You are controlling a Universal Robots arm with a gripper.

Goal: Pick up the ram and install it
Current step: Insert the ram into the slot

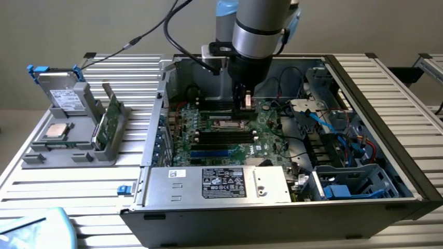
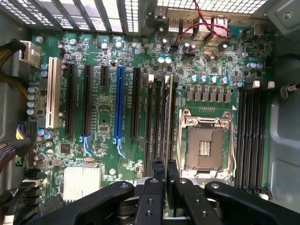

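**Fig.** The arm [image 1: 260, 26] is shown lowered into the open case [image 1: 387, 93], with the gripper [image 2: 165, 165] held just above the board [image 2: 103, 112]. The two fingers [image 2: 157, 171] are drawn almost together, and the ram [image 2: 167, 117] is judged to be clamped between them by its flat faces. The ram is seen edge-on as a thin pale line running straight out ahead of the fingertips. It is lined up with the bank of black slots [image 2: 151, 126] directly beneath the tool. The socket [image 2: 206, 145] lies just to one side of the fingers, and a second bank [image 2: 251, 136] lies beyond it, further from the tool. Whether the ram is already seated in its slot or only held over it cannot be told, and the gripped part is hidden by the fingers.

Handling, as judged:
- **Weight and stiffness:** the ram is taken to be very light, and stiff along its length.
- **Fragility:** it is thin and brittle under any twist or sideways bend, and the chips and lower contact edge are easily damaged.
- **Grip surface:** the faces are smooth, so little friction is offered and a square, firm pinch is needed.
- **Where to hold:** a hold is best taken on the two flat faces near the upper edge, about mid-length, so that pressure is carried evenly and the contact edge is left free
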